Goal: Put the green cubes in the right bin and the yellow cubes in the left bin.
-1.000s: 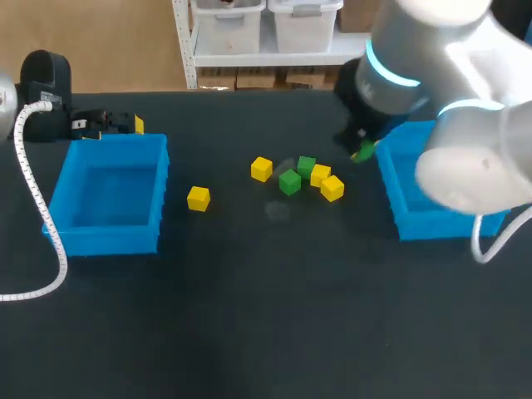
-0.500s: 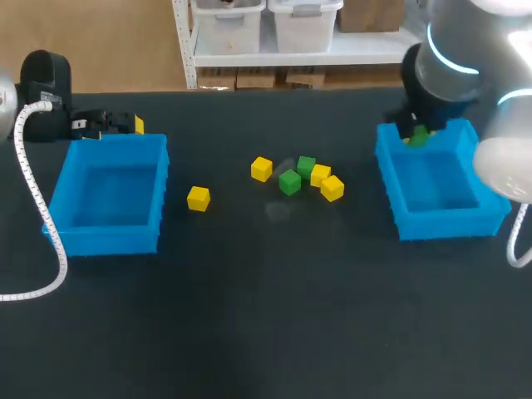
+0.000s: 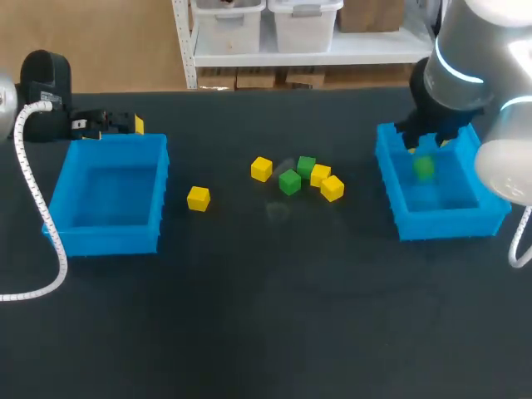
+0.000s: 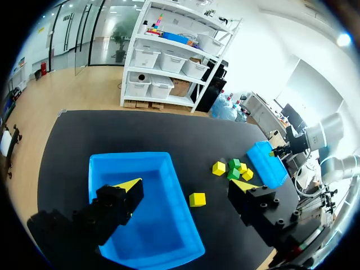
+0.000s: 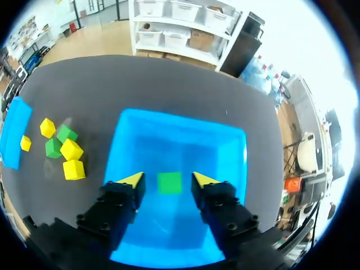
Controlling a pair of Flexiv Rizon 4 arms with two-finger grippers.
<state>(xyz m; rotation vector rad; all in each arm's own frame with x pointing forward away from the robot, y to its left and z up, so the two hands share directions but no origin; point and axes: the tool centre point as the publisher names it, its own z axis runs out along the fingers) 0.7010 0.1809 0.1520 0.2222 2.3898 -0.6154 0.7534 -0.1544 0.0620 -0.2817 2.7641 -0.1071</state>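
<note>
Jaws spread wide on right gripper (image 5: 167, 180), pinching nothing | green cube (image 5: 169, 183) loose between the tips, inside right bin (image 5: 225, 146) | left gripper (image 4: 185, 184) gaping too, hanging by left bin (image 4: 112, 163) | two other green cubes (image 3: 289, 181) and four yellow cubes (image 3: 199, 198) mid-table

My black table (image 3: 266, 324), left bin (image 3: 108, 241), right bin (image 3: 449, 223), between them four yellow cubes (image 3: 198, 198) and two green cubes (image 3: 289, 181) lying loose.
</note>
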